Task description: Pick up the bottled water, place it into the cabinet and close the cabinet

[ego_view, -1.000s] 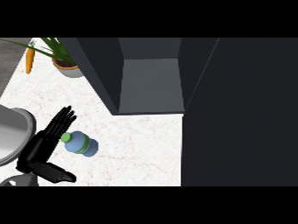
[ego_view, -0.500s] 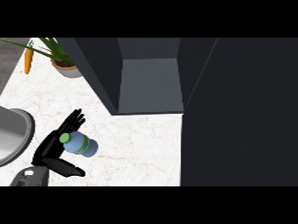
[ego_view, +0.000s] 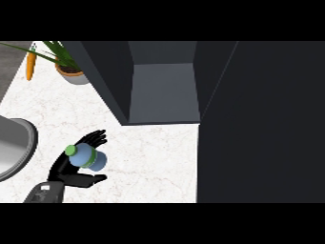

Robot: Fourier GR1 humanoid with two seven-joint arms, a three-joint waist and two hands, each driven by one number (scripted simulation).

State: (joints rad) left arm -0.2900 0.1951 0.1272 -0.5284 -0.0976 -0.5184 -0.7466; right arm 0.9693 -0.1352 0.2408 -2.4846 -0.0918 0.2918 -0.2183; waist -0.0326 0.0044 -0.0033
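1. the bottled water (ego_view: pixel 86 157) is seen from above, green cap uppermost, near the left side of the bench (ego_view: pixel 151 152), in front of the open cabinet (ego_view: pixel 161 90).
2. the left hand (ego_view: pixel 77 167) is open round the bottle: fingers are extended past its far side and the thumb is set along its near side, so the bottle is between them but not yet grasped. the bottle is not yet lifted off the bench.
3. the grasp is to be taken from the side, low on the body, presumably so that the bottle stays upright and can be carried forward into the cabinet without tipping.
4. the cabinet's dark interior is exposed, with its door (ego_view: pixel 270 119) swung out along the right side of the bench, which leaves the way in free; closing is judged to be the last step, not yet done.
5. the right hand is not shown in the view.
6. a potted plant (ego_view: pixel 70 71) and a carrot (ego_view: pixel 30 66) stand at the far left corner, and a round grey object stands at the left edge, all apart from the path to the cabinet.
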